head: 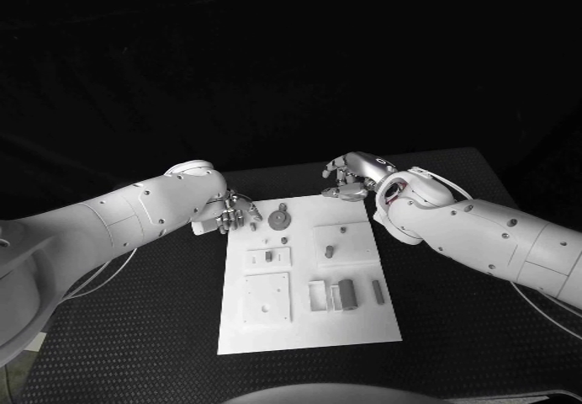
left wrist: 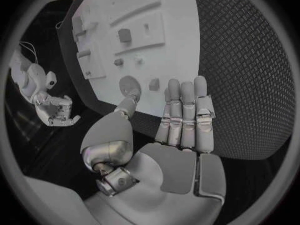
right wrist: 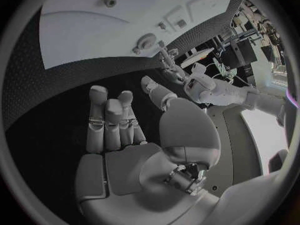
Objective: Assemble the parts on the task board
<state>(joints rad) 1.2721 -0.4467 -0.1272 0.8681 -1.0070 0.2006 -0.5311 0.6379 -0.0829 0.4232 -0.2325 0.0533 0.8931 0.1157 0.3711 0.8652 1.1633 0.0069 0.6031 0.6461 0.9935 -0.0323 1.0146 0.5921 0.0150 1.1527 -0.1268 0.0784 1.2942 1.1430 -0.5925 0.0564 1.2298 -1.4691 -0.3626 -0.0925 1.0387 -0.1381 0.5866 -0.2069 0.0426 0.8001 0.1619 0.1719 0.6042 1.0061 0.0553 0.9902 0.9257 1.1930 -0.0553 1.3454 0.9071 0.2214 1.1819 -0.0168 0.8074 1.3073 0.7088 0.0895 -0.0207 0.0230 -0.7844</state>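
The white task board [head: 304, 332] lies in the middle of the table. A round grey disc part [head: 280, 220] sits near its far left corner, small grey pieces [head: 329, 250] stand mid-board, and grey blocks [head: 347, 293] lie in its right half. My left hand [head: 230, 212] hovers at the board's far left corner beside the disc, fingers slightly curled and close together, holding nothing. In the left wrist view the left hand [left wrist: 181, 120] has its thumb near the disc [left wrist: 129, 83]. My right hand [head: 351, 177] is just beyond the board's far right corner, empty. In the right wrist view its fingers [right wrist: 109, 117] are partly curled.
Black textured table [head: 473, 337] surrounds the board on all sides. The table's far edge runs just behind both hands. The left wrist view shows the right hand [left wrist: 59, 110] across the board [left wrist: 175, 60].
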